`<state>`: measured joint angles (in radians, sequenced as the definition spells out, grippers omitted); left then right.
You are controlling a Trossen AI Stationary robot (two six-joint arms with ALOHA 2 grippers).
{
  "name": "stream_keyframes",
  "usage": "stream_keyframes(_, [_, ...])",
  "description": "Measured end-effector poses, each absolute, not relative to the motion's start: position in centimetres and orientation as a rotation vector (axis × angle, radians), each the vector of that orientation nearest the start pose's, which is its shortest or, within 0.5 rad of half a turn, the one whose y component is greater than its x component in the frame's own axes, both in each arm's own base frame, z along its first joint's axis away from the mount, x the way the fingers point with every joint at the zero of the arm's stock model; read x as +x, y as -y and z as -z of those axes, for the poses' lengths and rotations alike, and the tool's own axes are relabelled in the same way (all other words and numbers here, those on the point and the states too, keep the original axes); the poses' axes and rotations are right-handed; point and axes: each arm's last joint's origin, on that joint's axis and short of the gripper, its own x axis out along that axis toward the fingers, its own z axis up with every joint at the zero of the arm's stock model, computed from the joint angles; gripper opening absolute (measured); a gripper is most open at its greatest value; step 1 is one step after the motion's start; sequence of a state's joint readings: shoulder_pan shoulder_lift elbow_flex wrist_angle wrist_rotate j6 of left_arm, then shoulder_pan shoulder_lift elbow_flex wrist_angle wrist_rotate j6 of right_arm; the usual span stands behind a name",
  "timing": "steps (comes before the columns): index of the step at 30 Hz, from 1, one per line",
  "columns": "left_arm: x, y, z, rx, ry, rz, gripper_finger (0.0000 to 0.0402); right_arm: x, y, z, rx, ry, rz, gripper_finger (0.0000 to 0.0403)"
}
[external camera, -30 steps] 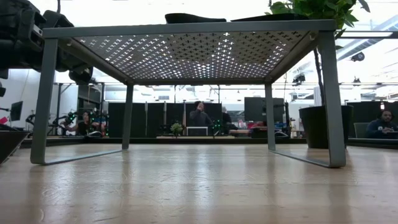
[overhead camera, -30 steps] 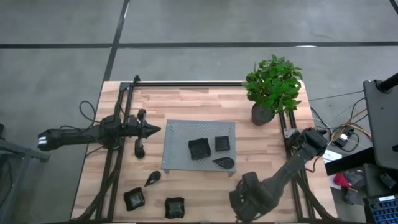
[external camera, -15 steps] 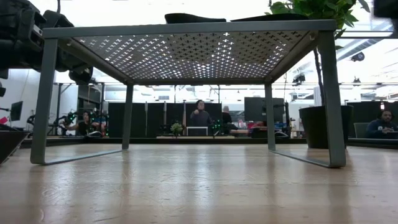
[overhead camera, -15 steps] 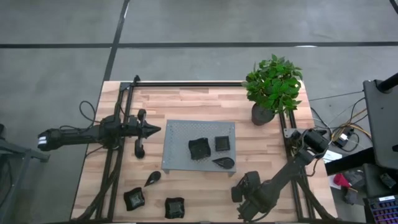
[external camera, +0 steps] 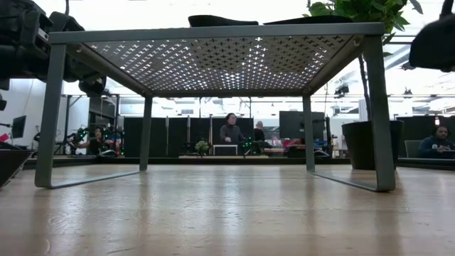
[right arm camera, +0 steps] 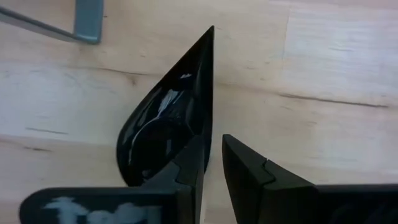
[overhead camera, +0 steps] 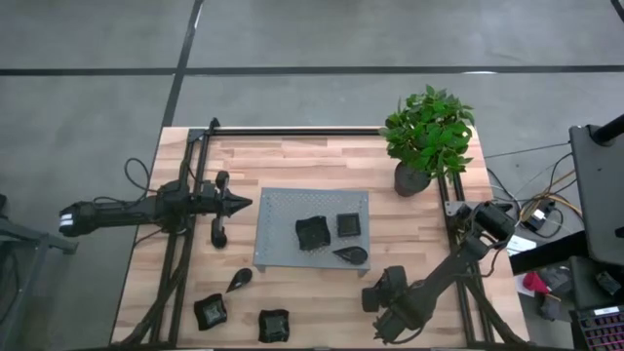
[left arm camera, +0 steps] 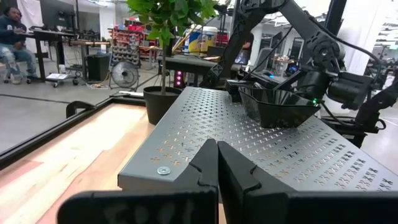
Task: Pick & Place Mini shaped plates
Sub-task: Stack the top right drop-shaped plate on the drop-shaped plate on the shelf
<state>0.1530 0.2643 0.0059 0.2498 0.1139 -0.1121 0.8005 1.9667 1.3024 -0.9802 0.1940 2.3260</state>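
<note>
The right claw [right arm camera: 211,162] has moved from the surface's near right edge a little farther in, toward the tray [overhead camera: 283,210], and is now closing on a teardrop plate [right arm camera: 168,118] at its rim. Judging by this, the plate is about to be picked up and carried to the tray, where three plates [overhead camera: 312,232] already lie; three more [overhead camera: 210,310] wait near left on the surface [overhead camera: 292,156]. The left claw [left arm camera: 217,168] rests closed, left of the tray. No readable writing or brands show.
</note>
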Motion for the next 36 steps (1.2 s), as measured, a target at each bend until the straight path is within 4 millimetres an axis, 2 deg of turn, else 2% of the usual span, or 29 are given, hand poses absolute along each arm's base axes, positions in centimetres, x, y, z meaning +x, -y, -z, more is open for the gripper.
stream_keyframes(7, [11.3, -1.4, -16.7, -0.114, -0.007, -0.04, 0.0, 24.4, -24.3, -14.7, 1.067, -1.021, 1.185, 0.005])
stream_keyframes(12, [11.3, -1.4, -16.7, -0.114, -0.007, -0.04, 0.0, 24.5, -24.4, -14.7, 1.055, -1.034, 1.159, 0.0016])
stream_keyframes(16, [11.3, -1.4, -16.7, -0.113, -0.007, -0.04, 0.0, 24.5, -24.4, -14.7, 1.039, -1.047, 1.143, 0.0009])
stream_keyframes(20, [11.3, -1.4, -16.7, -0.113, -0.007, -0.039, 0.0, 24.4, -24.5, -15.3, 1.01, -1.138, 1.097, 0.0008])
stream_keyframes(25, [11.3, -1.4, -16.7, -0.113, -0.006, -0.039, 0.0, 24.2, -24.6, -17.6, 0.855, -1.314, 0.865, 0.0008])
stream_keyframes(29, [11.3, -1.4, -16.7, -0.113, -0.007, -0.039, 0.0, 24.1, -24.1, -20.2, 0.737, -1.363, 0.705, 0.0008])
stream_keyframes(36, [11.3, -1.4, -16.7, -0.114, -0.008, -0.04, 0.0, 23.7, -22.4, -25.6, 0.595, -1.393, 0.525, 0.0008])
